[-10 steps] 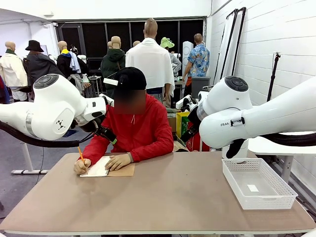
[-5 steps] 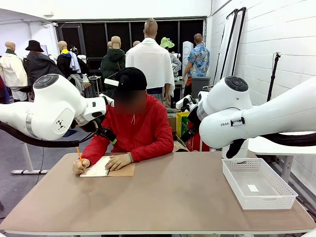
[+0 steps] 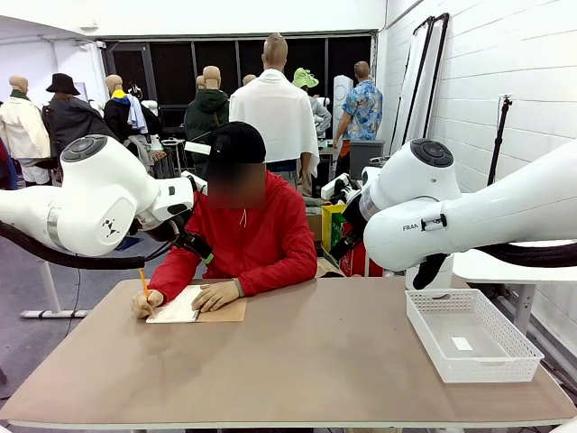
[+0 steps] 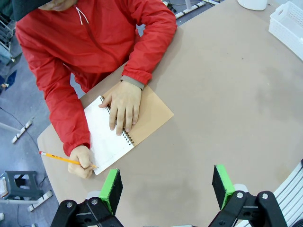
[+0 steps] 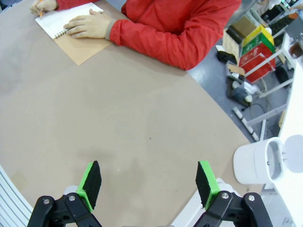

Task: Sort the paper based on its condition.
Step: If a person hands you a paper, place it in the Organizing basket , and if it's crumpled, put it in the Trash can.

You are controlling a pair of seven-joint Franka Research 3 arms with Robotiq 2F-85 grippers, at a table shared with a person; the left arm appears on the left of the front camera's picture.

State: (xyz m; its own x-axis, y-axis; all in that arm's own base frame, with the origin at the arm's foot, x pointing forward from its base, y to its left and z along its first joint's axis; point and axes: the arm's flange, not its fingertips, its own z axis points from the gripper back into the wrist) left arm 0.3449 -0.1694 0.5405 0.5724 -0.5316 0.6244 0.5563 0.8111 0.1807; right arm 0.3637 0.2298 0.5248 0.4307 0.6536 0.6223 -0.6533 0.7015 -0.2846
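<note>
- Table (image 3: 315, 361): brown top, under left pincer (image 4: 167, 185) and right pincer (image 5: 147, 183)
- Spiral notebook (image 4: 154, 111): open, flat, ahead-left of left pincer
- White mesh tray (image 4: 289, 21): far ahead-right of left pincer

The paper (image 4: 105, 142), white and smooth, lies flat atop the notebook (image 4: 154, 111).
</note>
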